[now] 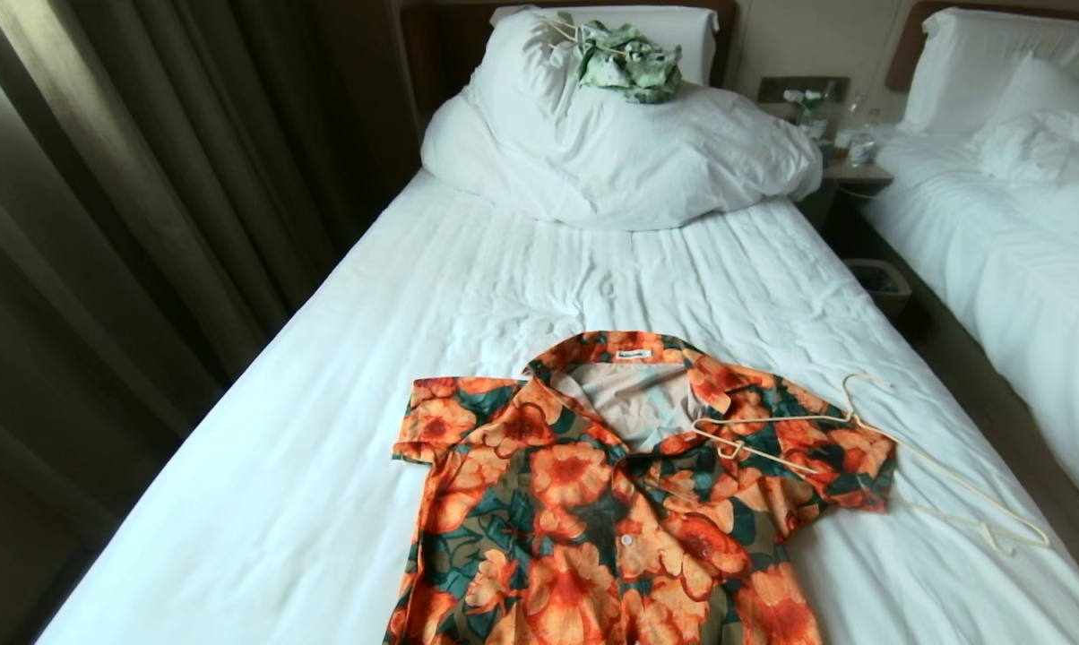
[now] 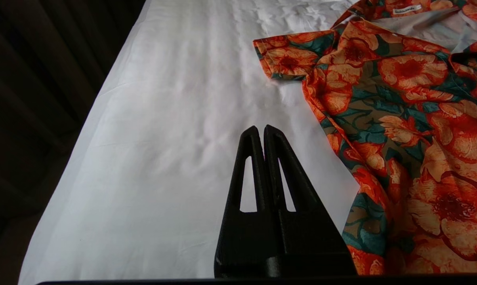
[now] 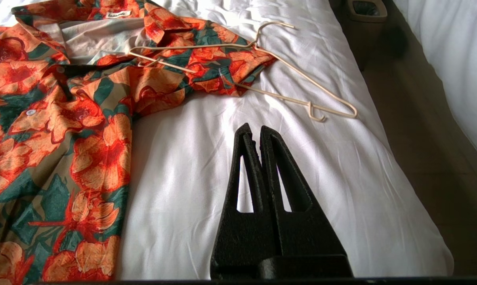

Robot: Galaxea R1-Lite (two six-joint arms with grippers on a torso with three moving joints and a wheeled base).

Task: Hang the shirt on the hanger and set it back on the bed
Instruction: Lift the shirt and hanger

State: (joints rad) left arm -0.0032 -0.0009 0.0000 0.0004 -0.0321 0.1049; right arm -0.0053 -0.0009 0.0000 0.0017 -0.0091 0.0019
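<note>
The shirt (image 1: 593,502), orange flowers on dark green leaves, lies flat and face up on the bed (image 1: 324,448), collar toward the pillows. A thin cream hanger (image 1: 862,430) lies across its right sleeve and out onto the sheet. Neither gripper shows in the head view. My left gripper (image 2: 261,128) is shut and empty above bare sheet, left of the shirt (image 2: 401,118). My right gripper (image 3: 255,128) is shut and empty above bare sheet, between the shirt (image 3: 64,118) and the bed's right edge, short of the hanger (image 3: 294,75).
A bunched white duvet (image 1: 620,152) and pillow lie at the head of the bed, with a pale green-and-white garment (image 1: 629,63) and another hanger on top. Dark curtains (image 1: 127,179) hang on the left. A bin (image 1: 878,282), nightstand and second bed (image 1: 1014,224) stand on the right.
</note>
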